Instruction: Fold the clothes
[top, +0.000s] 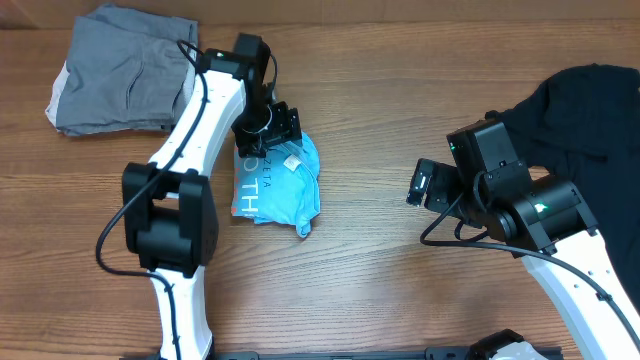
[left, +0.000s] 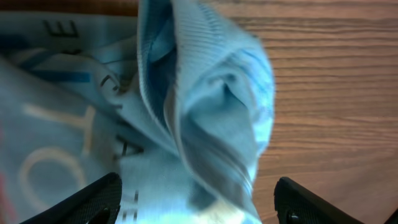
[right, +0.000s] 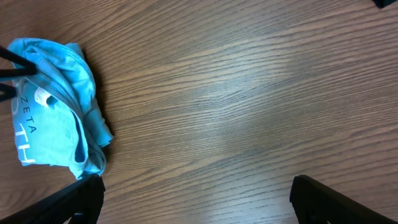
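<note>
At the far left of the wooden surface (top: 400, 290) lies a grey garment (top: 120, 70), folded into a flat pile. To its right, the left arm (top: 190, 130) reaches over the light blue T-shirt (top: 280, 190), which lies crumpled in a small heap left of the middle, with white letters (top: 250, 185) showing on its left side. The left tool (top: 272, 128) hangs at the upper edge of this shirt. In the left wrist view its fingers (left: 93, 199) are spread wide, and the bunched blue cloth stands up between them, not pinched. Further right, the right tool (top: 420, 185) hovers above bare wood, well apart from the blue shirt. Its fingers (right: 329, 199) are also spread, with nothing between them. At the far right, the black T-shirt (top: 590, 110) lies spread loosely, partly under the right arm (top: 560, 240).
</note>
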